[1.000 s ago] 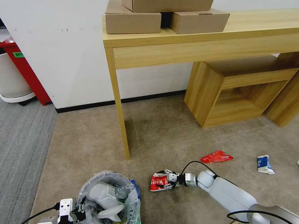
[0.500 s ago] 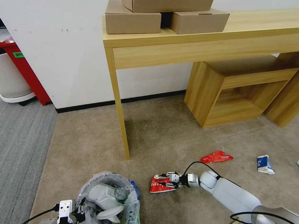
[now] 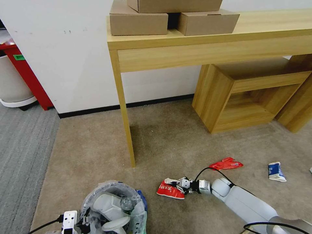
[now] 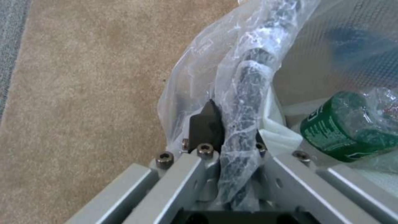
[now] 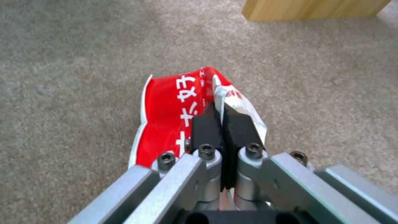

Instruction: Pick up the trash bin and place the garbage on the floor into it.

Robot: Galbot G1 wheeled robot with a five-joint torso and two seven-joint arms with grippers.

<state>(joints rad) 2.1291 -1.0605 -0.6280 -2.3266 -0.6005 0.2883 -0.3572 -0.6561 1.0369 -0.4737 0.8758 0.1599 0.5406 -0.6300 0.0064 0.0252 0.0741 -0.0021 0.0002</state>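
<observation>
The trash bin [image 3: 112,208], lined with a crinkly clear bag, sits at the lower left, and my left gripper [image 3: 79,224] is shut on its rim. In the left wrist view the left gripper [image 4: 232,115] clamps the bag-covered rim [image 4: 248,81]. White slippers [image 3: 109,203] and a green-label bottle [image 4: 344,133] lie inside the bin. On the carpet to the bin's right, my right gripper [image 3: 178,186] is shut on the edge of the red-white crushed packet [image 3: 169,190]. The right wrist view has the right gripper [image 5: 223,112] pinching the packet [image 5: 174,102] low over the carpet. A red wrapper [image 3: 226,164] and a blue-white carton [image 3: 276,171] lie further right.
A wooden table leg [image 3: 125,110] stands just beyond the bin and packet. Cardboard boxes [image 3: 139,22] sit on the tabletop. A low wooden shelf unit [image 3: 247,94] fills the right back. A red cabinet [image 3: 27,76] stands at the far left by grey carpet.
The right gripper's fingers have come together on the packet's edge, and the packet now looks less flat. The left gripper and bin sit slightly lower in the picture.
</observation>
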